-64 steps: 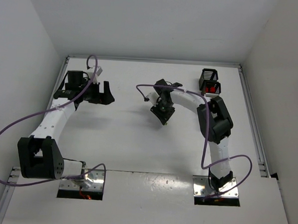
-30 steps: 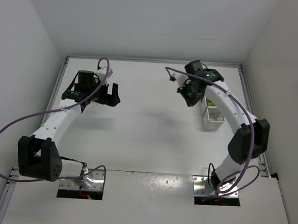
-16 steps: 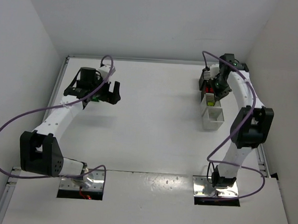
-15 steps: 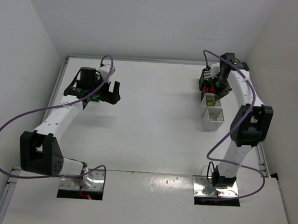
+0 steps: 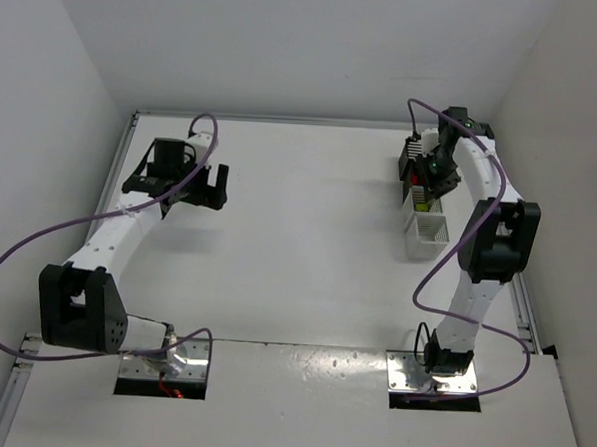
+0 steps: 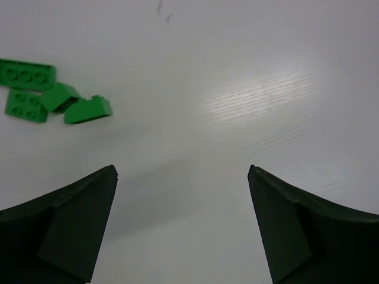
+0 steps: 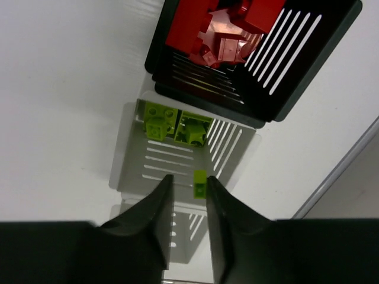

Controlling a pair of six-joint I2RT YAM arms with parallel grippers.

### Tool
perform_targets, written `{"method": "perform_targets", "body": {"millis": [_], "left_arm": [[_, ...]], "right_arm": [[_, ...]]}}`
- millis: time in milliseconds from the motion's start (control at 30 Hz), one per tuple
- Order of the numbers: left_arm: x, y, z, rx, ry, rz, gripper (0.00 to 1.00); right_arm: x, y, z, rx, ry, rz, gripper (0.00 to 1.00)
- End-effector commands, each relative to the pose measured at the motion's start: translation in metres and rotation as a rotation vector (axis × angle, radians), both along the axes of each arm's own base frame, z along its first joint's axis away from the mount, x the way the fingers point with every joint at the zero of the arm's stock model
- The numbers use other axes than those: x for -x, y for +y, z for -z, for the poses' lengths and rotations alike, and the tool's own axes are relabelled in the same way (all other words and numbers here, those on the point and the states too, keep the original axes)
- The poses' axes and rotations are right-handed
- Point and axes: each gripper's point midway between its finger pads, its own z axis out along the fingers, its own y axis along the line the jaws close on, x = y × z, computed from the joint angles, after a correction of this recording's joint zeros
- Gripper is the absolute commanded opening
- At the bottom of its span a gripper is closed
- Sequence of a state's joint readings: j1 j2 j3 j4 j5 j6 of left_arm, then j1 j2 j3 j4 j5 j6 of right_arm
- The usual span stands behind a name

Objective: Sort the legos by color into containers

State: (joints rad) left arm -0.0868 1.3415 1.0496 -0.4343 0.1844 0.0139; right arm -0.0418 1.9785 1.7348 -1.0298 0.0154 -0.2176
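My right gripper (image 7: pixel 188 180) hangs over a white bin (image 7: pixel 133 171), jaws a little apart. A small lime-yellow lego (image 7: pixel 200 183) sits between them, against the right finger and clear of the left one. Two lime legos (image 7: pixel 174 126) lie in that bin. The black bin (image 7: pixel 308 65) beside it holds red legos (image 7: pixel 219 29). In the top view the right gripper (image 5: pixel 431 180) is over the row of bins (image 5: pixel 423 198). My left gripper (image 6: pixel 182 171) is open and empty above the table, with several green legos (image 6: pixel 53 97) ahead to its left.
A second white bin (image 5: pixel 430 233) stands at the near end of the row and a second black one (image 5: pixel 413 149) at the far end. A metal rail (image 7: pixel 343 165) runs along the table's right edge, close to the bins.
My right arm has swung from mid-table to the bins at far right, and its jaws now stand apart around the lime lego. My left gripper has shifted slightly left.
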Motion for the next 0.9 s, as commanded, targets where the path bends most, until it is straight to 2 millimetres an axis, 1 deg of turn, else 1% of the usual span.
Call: {"method": "perform_targets", "body": {"millis": [0, 33, 67, 100, 133, 167, 200, 233, 267, 300, 333, 367, 400, 433, 467, 500, 567, 600, 667, 700, 733, 767, 800, 833, 867], "left_arm": [[-0.005, 0.042, 0.013, -0.030, 0.064, -0.136, 0.99], [-0.006, 0.052, 0.018, -0.048, 0.085, -0.155, 0.99], [-0.012, 0.072, 0.015, -0.073, 0.084, -0.188, 0.99], [-0.013, 0.081, 0.017, -0.094, 0.097, -0.199, 0.99], [-0.017, 0.092, 0.022, -0.130, 0.109, -0.203, 0.97], [-0.025, 0.108, 0.013, -0.157, 0.086, -0.239, 0.94], [-0.030, 0.120, 0.011, -0.185, 0.085, -0.261, 0.92], [-0.032, 0.133, 0.019, -0.210, 0.115, -0.277, 0.90], [-0.037, 0.142, 0.019, -0.222, 0.117, -0.301, 0.88], [-0.046, 0.152, 0.012, -0.245, 0.102, -0.323, 0.87], [-0.051, 0.157, 0.013, -0.245, 0.106, -0.332, 0.87], [-0.058, 0.165, 0.019, -0.255, 0.127, -0.349, 0.86], [-0.061, 0.174, 0.022, -0.261, 0.136, -0.369, 0.86], [-0.065, 0.175, 0.024, -0.261, 0.141, -0.369, 0.86], [-0.068, 0.183, 0.027, -0.276, 0.148, -0.379, 0.86], [-0.076, 0.185, 0.035, -0.282, 0.163, -0.370, 0.86], [-0.084, 0.186, 0.041, -0.284, 0.169, -0.353, 0.86], [-0.085, 0.186, 0.057, -0.289, 0.205, -0.340, 0.86], [-0.093, 0.188, 0.063, -0.289, 0.206, -0.340, 0.85], [-0.095, 0.187, 0.077, -0.281, 0.227, -0.330, 0.85], [-0.099, 0.193, 0.078, -0.280, 0.220, -0.342, 0.83], [-0.103, 0.194, 0.081, -0.280, 0.223, -0.342, 0.82], [-0.106, 0.193, 0.087, -0.266, 0.231, -0.341, 0.82], [-0.108, 0.193, 0.101, -0.265, 0.257, -0.337, 0.80], [-0.113, 0.199, 0.101, -0.257, 0.253, -0.355, 0.79]], "right_arm": [[-0.012, 0.005, -0.006, -0.006, -0.034, 0.003, 0.38], [-0.015, 0.005, -0.006, -0.006, -0.043, 0.002, 0.41], [-0.017, 0.004, -0.005, 0.003, -0.043, 0.005, 0.44], [-0.017, 0.004, -0.005, 0.000, -0.043, 0.014, 0.45], [-0.017, 0.004, -0.005, 0.000, -0.043, 0.014, 0.45], [-0.020, 0.008, -0.009, 0.000, -0.055, 0.005, 0.45], [-0.020, 0.008, -0.009, 0.000, -0.055, 0.005, 0.45], [-0.022, 0.008, -0.015, 0.001, -0.074, 0.005, 0.46], [-0.022, 0.008, -0.015, 0.001, -0.074, 0.005, 0.46], [-0.022, 0.008, -0.015, 0.001, -0.074, 0.005, 0.46], [-0.022, 0.013, -0.015, -0.008, -0.074, -0.007, 0.46], [-0.022, 0.013, -0.015, -0.009, -0.074, -0.007, 0.46], [-0.024, 0.013, -0.020, -0.008, -0.094, -0.007, 0.46], [-0.024, 0.013, -0.020, -0.008, -0.094, -0.007, 0.46], [-0.024, 0.013, -0.024, -0.008, -0.104, -0.007, 0.46], [-0.024, 0.013, -0.024, -0.008, -0.105, -0.007, 0.46], [-0.024, 0.015, -0.033, -0.019, -0.126, -0.002, 0.46], [-0.024, 0.017, -0.033, -0.028, -0.126, -0.005, 0.46], [-0.021, 0.023, -0.042, -0.039, -0.140, -0.018, 0.46], [-0.021, 0.025, -0.042, -0.052, -0.140, -0.023, 0.46], [-0.021, 0.025, -0.046, -0.052, -0.151, -0.023, 0.46], [-0.019, 0.027, -0.043, -0.063, -0.142, -0.027, 0.46], [-0.018, 0.027, -0.047, -0.063, -0.152, -0.027, 0.46], [-0.018, 0.033, -0.051, -0.072, -0.161, -0.040, 0.46], [-0.016, 0.033, -0.048, -0.072, -0.152, -0.040, 0.46]]}}
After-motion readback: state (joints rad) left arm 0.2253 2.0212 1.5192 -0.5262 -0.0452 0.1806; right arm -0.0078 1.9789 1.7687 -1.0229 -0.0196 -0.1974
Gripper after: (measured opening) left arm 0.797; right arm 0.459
